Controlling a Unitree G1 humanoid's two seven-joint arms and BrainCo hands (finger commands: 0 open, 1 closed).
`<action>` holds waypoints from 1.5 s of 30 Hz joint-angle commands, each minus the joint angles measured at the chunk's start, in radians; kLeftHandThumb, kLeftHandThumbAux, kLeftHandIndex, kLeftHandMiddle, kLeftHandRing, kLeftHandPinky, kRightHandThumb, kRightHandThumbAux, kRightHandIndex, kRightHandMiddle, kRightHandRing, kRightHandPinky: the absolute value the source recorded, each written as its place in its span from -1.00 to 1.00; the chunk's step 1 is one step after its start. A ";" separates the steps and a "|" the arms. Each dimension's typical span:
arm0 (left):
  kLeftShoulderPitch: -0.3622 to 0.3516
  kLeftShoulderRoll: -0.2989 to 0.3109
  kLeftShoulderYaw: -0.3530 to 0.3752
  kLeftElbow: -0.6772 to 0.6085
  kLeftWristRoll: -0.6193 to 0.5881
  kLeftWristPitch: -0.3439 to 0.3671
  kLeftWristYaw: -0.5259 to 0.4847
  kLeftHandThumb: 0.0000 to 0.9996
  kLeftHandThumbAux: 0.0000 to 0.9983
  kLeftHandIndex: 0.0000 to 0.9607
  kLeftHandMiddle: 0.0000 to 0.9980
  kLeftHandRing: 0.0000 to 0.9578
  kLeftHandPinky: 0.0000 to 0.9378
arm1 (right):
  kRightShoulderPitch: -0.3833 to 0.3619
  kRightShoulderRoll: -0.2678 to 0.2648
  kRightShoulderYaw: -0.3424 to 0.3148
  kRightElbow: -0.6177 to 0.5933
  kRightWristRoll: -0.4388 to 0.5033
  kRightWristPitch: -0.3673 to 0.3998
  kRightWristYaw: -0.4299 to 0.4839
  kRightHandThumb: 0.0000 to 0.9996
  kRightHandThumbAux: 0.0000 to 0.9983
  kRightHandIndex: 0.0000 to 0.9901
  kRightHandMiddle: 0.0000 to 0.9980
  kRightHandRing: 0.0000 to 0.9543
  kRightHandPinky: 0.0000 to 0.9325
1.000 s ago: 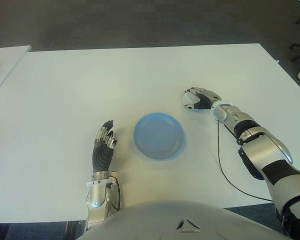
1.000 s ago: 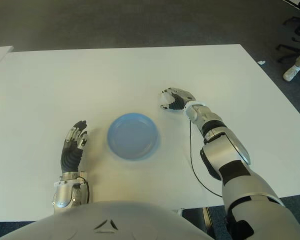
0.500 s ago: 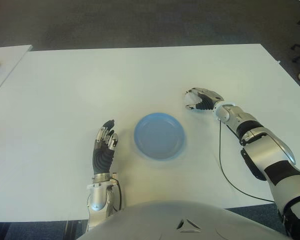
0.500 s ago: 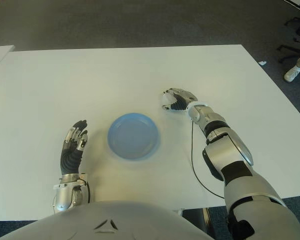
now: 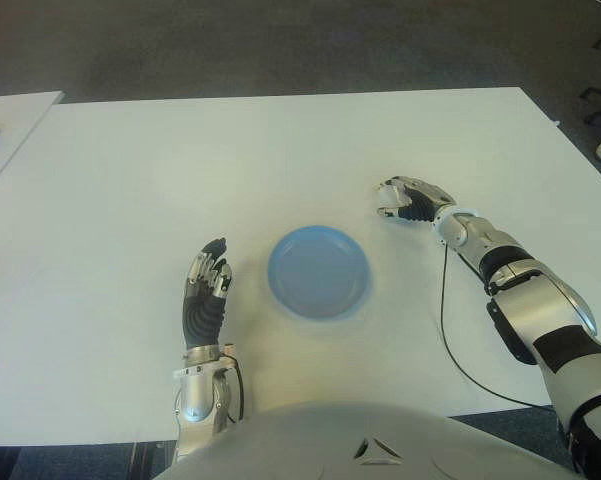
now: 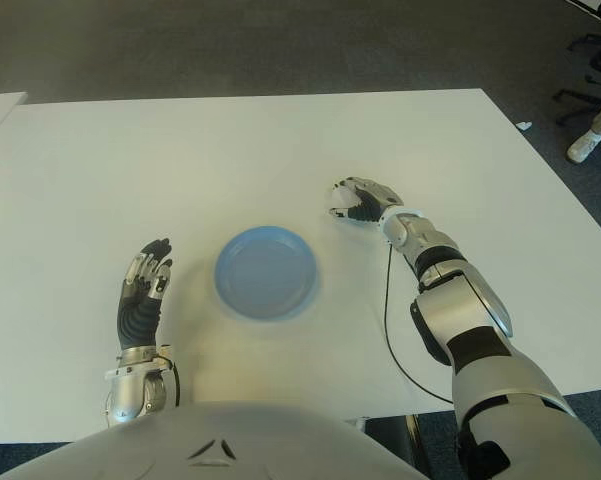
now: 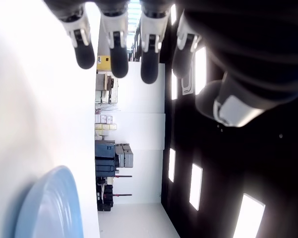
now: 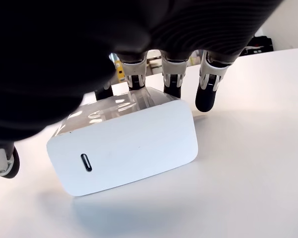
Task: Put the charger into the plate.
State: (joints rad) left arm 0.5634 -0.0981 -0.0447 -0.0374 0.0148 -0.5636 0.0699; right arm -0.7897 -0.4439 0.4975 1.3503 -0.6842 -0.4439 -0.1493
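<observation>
charger sits on table under right hand's curled fingers, ungripped.

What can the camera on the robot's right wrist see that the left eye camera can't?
Only the right wrist view shows the white charger clearly, with its small port, lying on the table under the right hand's fingers. The left eye view shows the blue plate, empty, and the left hand beside it, open. Both show the right hand and white table.

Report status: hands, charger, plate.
Right hand curled over white charger on the table, grasp unconfirmed. Left hand open, left of blue plate. Plate holds nothing.
</observation>
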 commanded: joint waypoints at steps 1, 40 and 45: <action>0.031 -0.029 -0.006 -0.005 0.000 0.000 0.021 -0.32 -0.02 -0.63 -0.64 -0.70 -0.72 | 0.036 0.006 0.000 0.013 0.000 -0.003 0.003 -0.13 -0.33 -0.96 -0.86 -0.88 -0.83; 0.095 0.007 -0.023 -0.019 0.046 -0.104 0.026 -0.40 0.06 -0.66 -0.69 -0.76 -0.76 | 0.102 0.062 -0.016 0.021 0.002 -0.006 -0.181 -0.12 -0.25 -0.96 -0.80 -0.84 -0.90; 0.100 0.017 -0.027 -0.011 0.047 -0.128 0.018 -0.43 0.07 -0.67 -0.70 -0.76 -0.76 | 0.111 0.064 -0.009 0.022 -0.008 0.002 -0.207 -0.13 -0.21 -0.95 -0.80 -0.84 -0.90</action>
State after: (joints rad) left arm 0.6425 -0.0781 -0.0616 -0.0604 0.0517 -0.6841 0.0934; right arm -0.7166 -0.3898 0.4803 1.3559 -0.6822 -0.4607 -0.3600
